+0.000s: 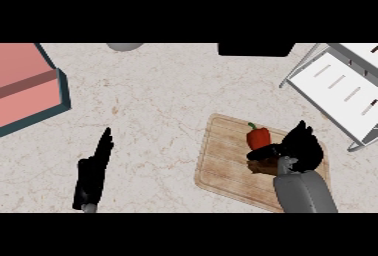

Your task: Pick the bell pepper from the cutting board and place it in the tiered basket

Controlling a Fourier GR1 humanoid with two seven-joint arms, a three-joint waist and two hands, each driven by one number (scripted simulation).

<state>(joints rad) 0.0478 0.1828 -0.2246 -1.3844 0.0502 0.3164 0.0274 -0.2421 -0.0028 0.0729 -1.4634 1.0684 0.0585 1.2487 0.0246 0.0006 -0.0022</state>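
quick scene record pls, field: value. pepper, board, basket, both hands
bell pepper: red, green stem, lying on the cutting board, not lifted
cutting board: wooden, on the counter, right of centre
tiered basket: white wire frame, at the right edge, beyond the board
right hand: over the board, right beside the pepper, thumb curling towards it; contact unclear
left hand: open, fingers straight, resting lower left, holds nothing
other: pink box at the left edge

Red bell pepper [258, 137] on wooden cutting board [229, 170], right hand [301, 147] just beside it, fingers spread. Left hand [94, 172] open over pale worktop [155, 100]. White tiered basket [343, 90] upper right.
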